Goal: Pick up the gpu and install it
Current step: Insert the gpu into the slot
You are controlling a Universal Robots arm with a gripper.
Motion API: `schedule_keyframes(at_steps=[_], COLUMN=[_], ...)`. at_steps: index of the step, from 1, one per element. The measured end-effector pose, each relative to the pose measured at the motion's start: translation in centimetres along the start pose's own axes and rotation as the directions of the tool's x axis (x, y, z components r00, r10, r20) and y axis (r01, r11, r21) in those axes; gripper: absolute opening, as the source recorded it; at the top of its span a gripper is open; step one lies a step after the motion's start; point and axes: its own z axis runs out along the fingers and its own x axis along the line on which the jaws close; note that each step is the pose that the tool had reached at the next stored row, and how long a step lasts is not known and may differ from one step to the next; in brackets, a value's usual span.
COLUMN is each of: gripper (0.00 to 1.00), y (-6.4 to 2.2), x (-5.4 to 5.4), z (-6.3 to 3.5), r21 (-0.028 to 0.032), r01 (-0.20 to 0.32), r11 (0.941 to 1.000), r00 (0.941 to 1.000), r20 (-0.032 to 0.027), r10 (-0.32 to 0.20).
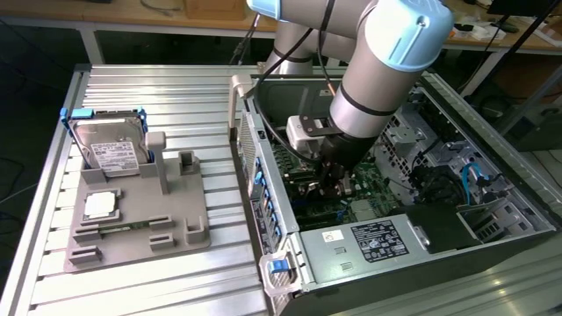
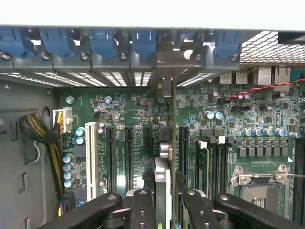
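Note:
In the wrist view the gpu shows edge-on, a thin card with a silvery face running from between my fingers toward the rear of the case. Its metal bracket reaches the slot openings under the blue latches. My gripper is shut on the card, one black finger on each side. The card stands upright over the black expansion slots of the green motherboard; whether it sits in a slot I cannot tell. In the exterior view my gripper is low inside the open computer case.
On the exterior view's left, a grey fixture holds a hard drive and a processor chip. A power supply fills the case's near end. A white slot, memory slots and the processor socket flank the card.

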Motion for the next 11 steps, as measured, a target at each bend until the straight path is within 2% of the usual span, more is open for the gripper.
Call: schedule_keyframes(at_steps=[11], gripper=[0.27], y=[0.35], x=[-0.28], z=[0.33], r21=[-0.0006], r01=[0.008], r11=[1.0], r00=[1.0], r20=[-0.0001], r10=[-0.008])
